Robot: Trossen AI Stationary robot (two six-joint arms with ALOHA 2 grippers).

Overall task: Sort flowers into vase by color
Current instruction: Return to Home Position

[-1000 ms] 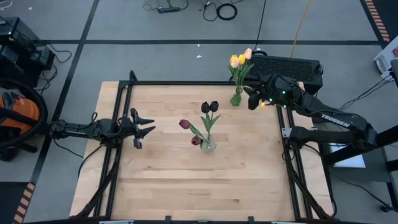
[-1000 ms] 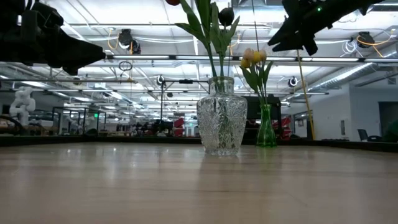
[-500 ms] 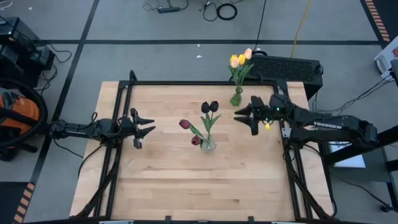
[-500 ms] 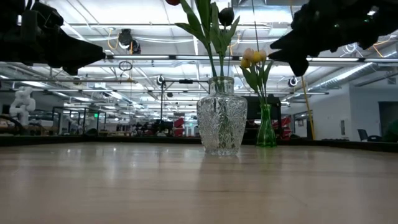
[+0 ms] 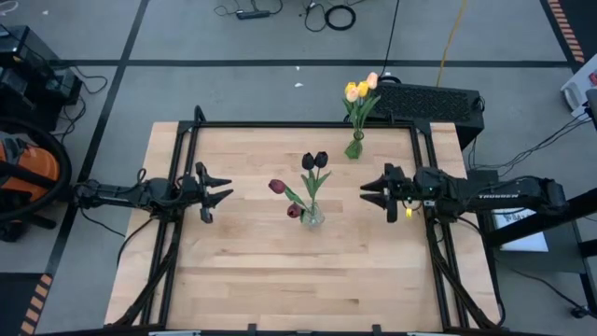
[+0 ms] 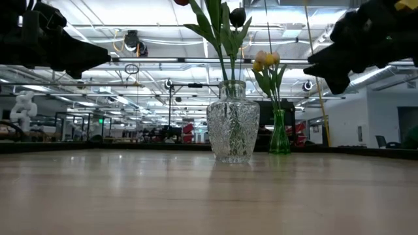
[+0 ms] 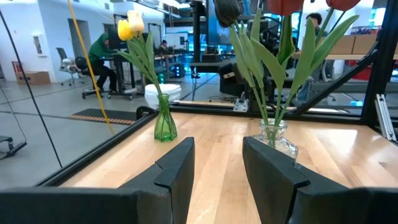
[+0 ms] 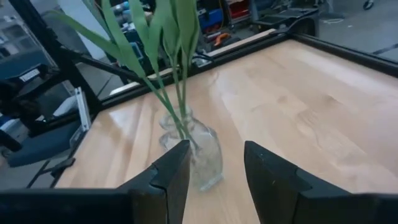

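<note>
We see the wooden table [image 5: 261, 271], ringed by a black frame [image 5: 280, 124]. The left arm [image 5: 121, 194] reaches in over the table's left edge and the right arm [image 5: 494, 194] over its right edge. Both lie level and point toward the middle.

The left gripper [image 5: 227, 189] hangs above the left part of the table, well apart from both vases. Its fingers [image 7: 177, 168] stand apart with a plain gap between them, and they hold nothing. The right gripper [image 5: 366, 191] hangs above the right part of the table, near the clear vase [image 5: 312, 217] and facing it without touching. Its fingers [image 8: 168, 174] are likewise spread, with nothing between them.

The clear vase stands upright near the middle of the table, between the two grippers. The green vase [image 5: 354, 147], slimmer, stands upright at the far edge, right of centre and just inside the frame. It is well apart from the clear vase.

All the flowers we can see are in the vases. The clear vase holds the dark tulips: two black heads [image 5: 314, 161] standing high, and two maroon heads [image 5: 277, 187], one leaning out to the left and one low by the vase's mouth. The green vase holds two yellow tulips [image 5: 355, 90] and two peach tulips [image 5: 372, 80] just beside them, the heads close together above green leaves.
</note>
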